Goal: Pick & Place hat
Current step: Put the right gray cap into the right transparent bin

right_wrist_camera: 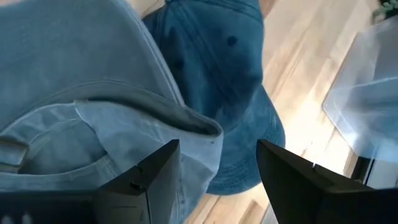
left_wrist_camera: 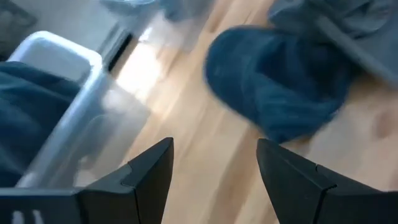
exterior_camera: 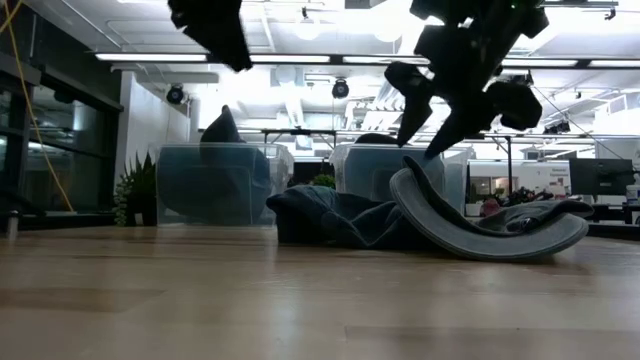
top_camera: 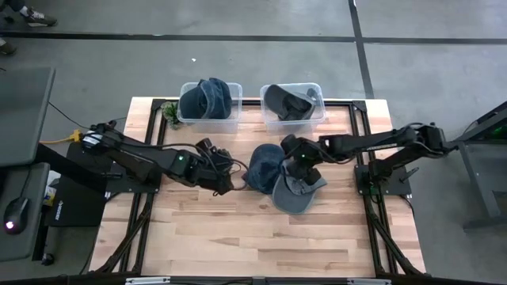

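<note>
The left gripper (left_wrist_camera: pixel 214 180) has its jaws apart with nothing between them; bare wood shows in the gap. It hangs above the table (top_camera: pixel 238 237), just left of the blue hat (top_camera: pixel 264 166), and does not touch it. In its wrist view the blue hat (left_wrist_camera: pixel 280 87) lies ahead of the fingers (left_wrist_camera: pixel 149 174), and the left bin (left_wrist_camera: pixel 68 99) stands off to one side.

The right gripper (right_wrist_camera: pixel 217 180) also has its jaws spread and holds nothing. It hovers over the grey hat (top_camera: pixel 297 190), at the edge where that hat meets the blue one. In its wrist view the grey hat (right_wrist_camera: pixel 81 112) fills the space under one finger, its inner band turned up, and the blue hat (right_wrist_camera: pixel 230 81) lies beyond. From the low view the right gripper (exterior_camera: pixel 435 120) is clear of the cloth, fingertips pointing down at the grey hat's (exterior_camera: pixel 480 225) upturned brim.

Both hats lie near the middle of the table, touching, the blue one on the left and the grey one on the right and partly over it.

At the far edge stand two clear bins. The left bin (top_camera: pixel 207 103) holds a blue hat (top_camera: pixel 204 96); the right bin (top_camera: pixel 291 103) holds a dark hat (top_camera: pixel 285 101). A small plant (top_camera: pixel 169 115) sits beside the left bin.
</note>
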